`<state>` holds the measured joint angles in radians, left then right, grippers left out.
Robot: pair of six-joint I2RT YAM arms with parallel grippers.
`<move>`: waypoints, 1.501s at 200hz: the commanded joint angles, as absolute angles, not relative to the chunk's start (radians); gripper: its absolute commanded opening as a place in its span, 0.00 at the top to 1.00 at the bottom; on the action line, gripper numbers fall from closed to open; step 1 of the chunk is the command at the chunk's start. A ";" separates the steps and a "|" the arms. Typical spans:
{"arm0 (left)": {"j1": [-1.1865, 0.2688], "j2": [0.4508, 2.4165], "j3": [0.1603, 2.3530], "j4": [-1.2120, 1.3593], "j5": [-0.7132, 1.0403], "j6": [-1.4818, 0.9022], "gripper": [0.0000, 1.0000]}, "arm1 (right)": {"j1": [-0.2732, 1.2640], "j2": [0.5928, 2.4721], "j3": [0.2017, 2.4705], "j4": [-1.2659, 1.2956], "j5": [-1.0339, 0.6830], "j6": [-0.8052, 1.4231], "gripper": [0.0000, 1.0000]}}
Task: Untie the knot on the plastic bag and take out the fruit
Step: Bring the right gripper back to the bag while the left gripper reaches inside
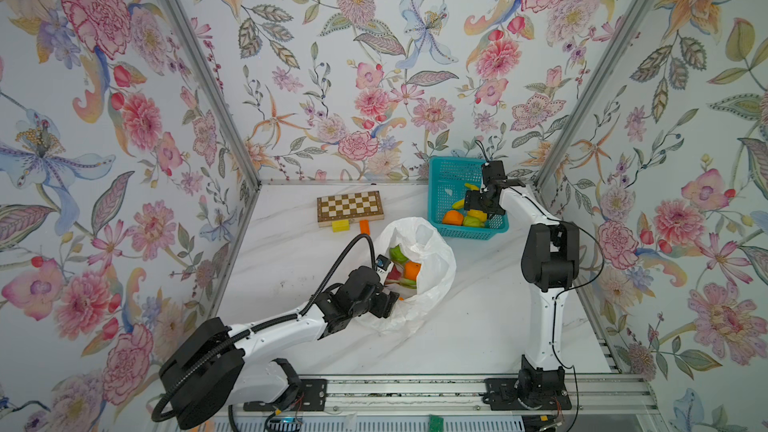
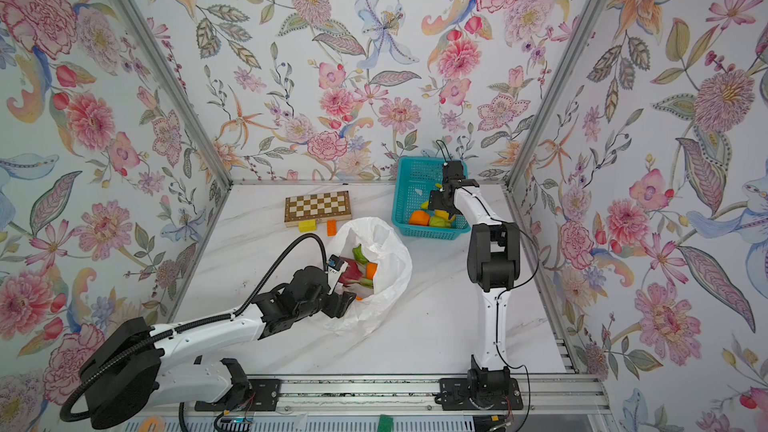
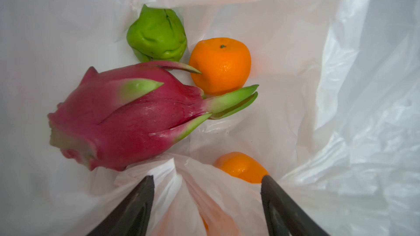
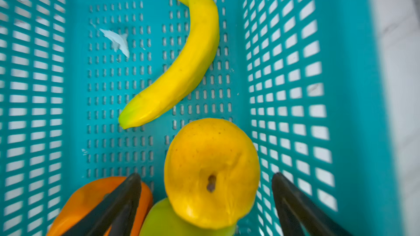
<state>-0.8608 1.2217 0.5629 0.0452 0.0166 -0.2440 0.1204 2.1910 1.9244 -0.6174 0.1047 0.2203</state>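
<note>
Now the plastic bag is untied. A yellow apple lies in the basket between the spread right gripper fingers — dragon fruit and orange wait past the spread left gripper fingers.

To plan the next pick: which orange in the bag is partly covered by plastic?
The orange nearest the left gripper, under a fold of the bag; the other orange lies bare.
</note>
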 commanded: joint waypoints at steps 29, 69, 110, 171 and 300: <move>-0.872 1.122 0.550 0.108 -0.078 -0.190 0.23 | 0.186 1.887 1.816 -0.619 0.088 0.237 0.08; -0.871 1.153 0.635 0.133 -0.115 -0.129 0.27 | 0.260 1.595 1.548 -0.547 -0.011 0.325 0.07; -0.867 1.272 0.731 0.141 0.008 0.062 0.28 | 0.359 1.249 1.193 -0.473 -0.085 0.543 0.06; -0.750 1.442 0.800 0.171 0.420 0.471 0.22 | 0.504 0.992 0.777 -0.303 -0.238 0.853 0.03; -0.728 1.618 0.860 0.183 0.460 0.705 0.15 | 0.702 1.357 0.797 -0.406 0.148 0.786 0.55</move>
<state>-0.7200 1.5890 0.8219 0.1856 0.4416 0.6586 0.7006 1.3735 0.7845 -0.2459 -0.0845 0.8070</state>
